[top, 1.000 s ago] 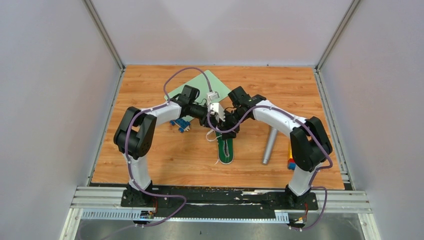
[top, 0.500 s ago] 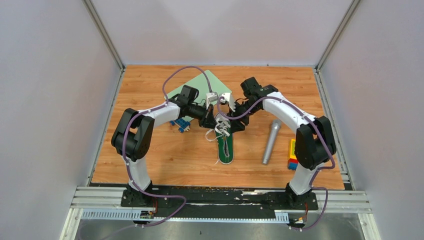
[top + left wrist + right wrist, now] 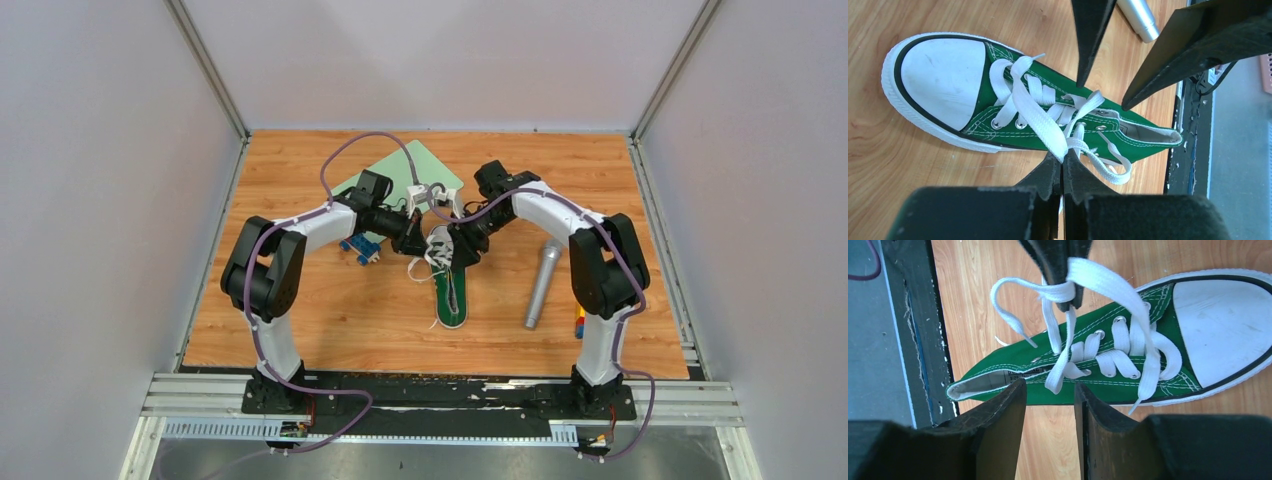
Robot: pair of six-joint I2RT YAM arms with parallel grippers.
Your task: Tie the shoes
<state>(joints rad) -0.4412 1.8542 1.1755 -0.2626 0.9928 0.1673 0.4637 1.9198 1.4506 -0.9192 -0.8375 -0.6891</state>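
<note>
Right gripper [image 3: 1049, 390] has swung back toward the sneaker [image 3: 980, 111], parted and empty; left gripper [image 3: 1063, 162] pinches a lace [image 3: 1043, 120], seemingly mid-knot, loose strand [image 3: 1060, 365] needing grasping next.

one green sneaker [image 3: 451, 292]. one grey microphone [image 3: 541, 284]. one pale green sheet [image 3: 398, 172]. one blue block piece [image 3: 360, 248], and one stack of coloured blocks [image 3: 579, 322], mostly hidden, so its bricks cannot be counted. two robot arms: left arm [image 3: 300, 228] and right arm [image 3: 560, 215].
</note>
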